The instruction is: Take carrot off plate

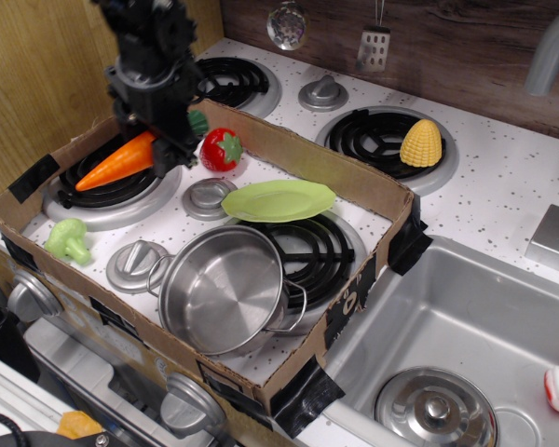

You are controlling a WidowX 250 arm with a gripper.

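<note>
The gripper (170, 144) was clamped on the carrot (117, 161) near its green end, the tip slanting down-left over the left burner (112, 182); how near the coil, I couldn't quite tell. The plate (279, 199) lay bare, well off right, strawberry (221, 149) between them.

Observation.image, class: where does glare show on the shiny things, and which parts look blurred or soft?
In observation.image, bright glare streaks the inside of the steel pot and a highlight runs along the carrot; the gripper holding it looks slightly soft, as does the arm above it; the plate, strawberry and corn are sharp.
</note>
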